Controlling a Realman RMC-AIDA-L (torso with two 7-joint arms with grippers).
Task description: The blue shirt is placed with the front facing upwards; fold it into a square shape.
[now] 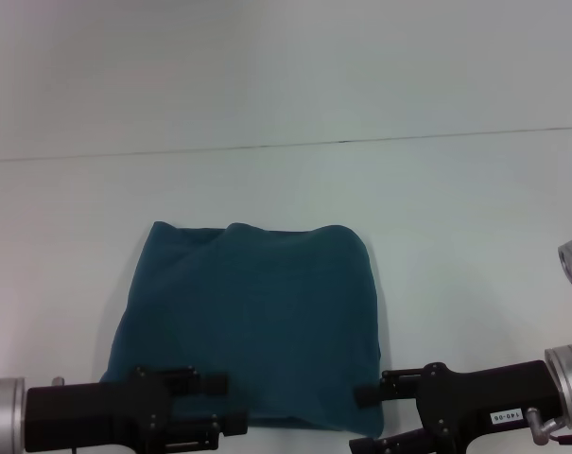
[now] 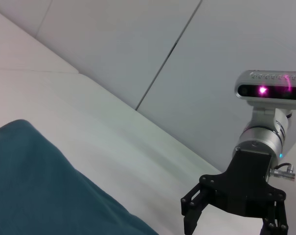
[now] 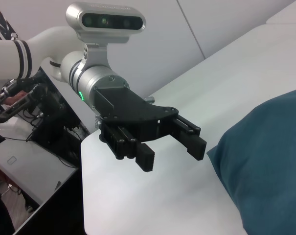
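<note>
- White tabletop [image 1: 286, 180] carries the blue shirt [image 1: 252, 326], folded square; lettering hidden.
- Left tool [image 3: 172, 147]: jaws wide, empty, near-left of shirt.
- Right tool [image 2: 231, 218]: wide, empty, near-right, partly cut off.

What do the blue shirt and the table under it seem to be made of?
The blue shirt: soft matte knit cloth, probably cotton; it lies folded with rounded, puffy edges and no shine. The table: a smooth, hard white top, perhaps laminate, with a thin seam across it.

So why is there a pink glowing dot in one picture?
In the left wrist view, the pink flare sits on the right arm's wrist camera, a light shining into the lens. In the head view, the blue shirt looks soft and evenly lit, without hard shadows.
</note>
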